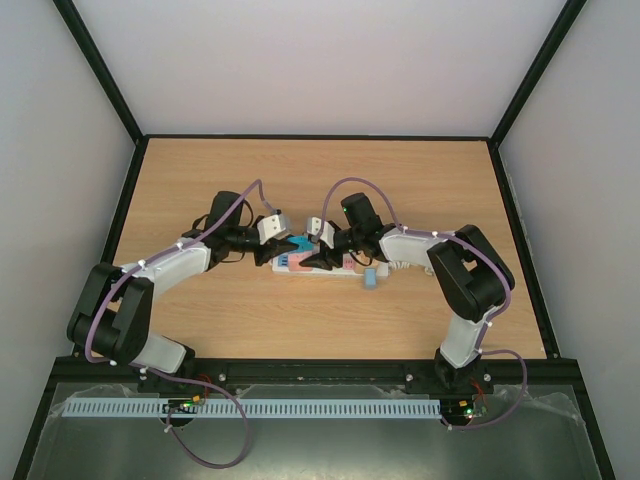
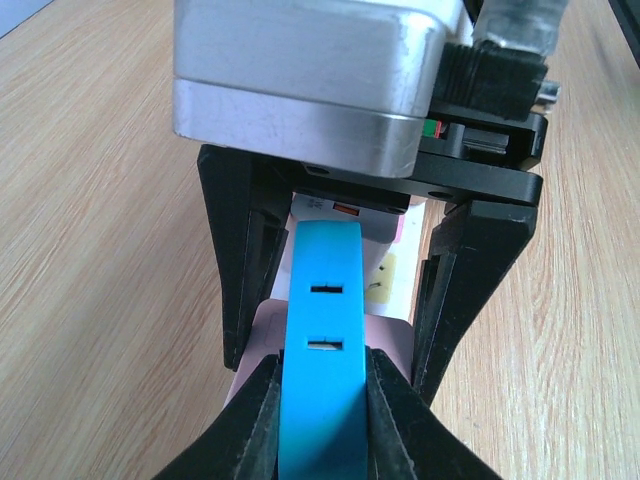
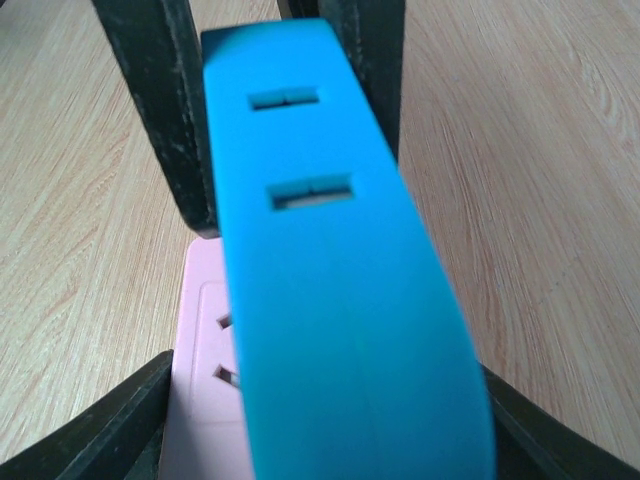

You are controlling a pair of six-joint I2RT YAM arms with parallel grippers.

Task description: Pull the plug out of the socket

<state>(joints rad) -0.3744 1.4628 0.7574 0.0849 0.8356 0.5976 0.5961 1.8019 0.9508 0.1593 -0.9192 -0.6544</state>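
Pinching the blue plug (image 2: 322,270), the left hand (image 2: 322,362) could drag the power strip (image 1: 352,268) along if the right hand (image 3: 335,420), clamped around it, slips.

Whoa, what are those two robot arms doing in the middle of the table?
They are working together on a power strip. The right gripper is clamped across the strip's pink part, seemingly to steady it. The left gripper pinches a blue plug that sticks up from the strip. The job is to pull that plug out. From these views I can't tell if it is free yet.
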